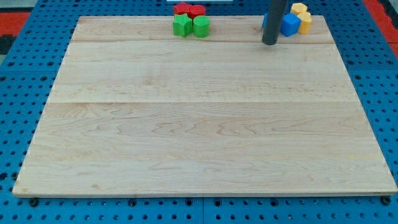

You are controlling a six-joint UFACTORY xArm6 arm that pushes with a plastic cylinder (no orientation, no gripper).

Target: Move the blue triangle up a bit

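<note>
My tip (pixel 270 42) at the tabletop's (pixel 199 124) far edge.
The blue block (pixel 290 25), shape unclear, lies beyond my rod, not touching it; I carry no claw.

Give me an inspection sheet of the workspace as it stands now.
Surface: wooden board, most of it bare.
Job's things: blue blocks at the view's top right, partly behind the rod; which is the triangle cannot be told.
Clutter: yellow blocks touching the blue ones; red blocks and green blocks clustered at top centre.
Gripper: none; my tip rests just below-left of the blue blocks.
Cables: nothing seen.
Surroundings: blue pegboard around the board.
</note>
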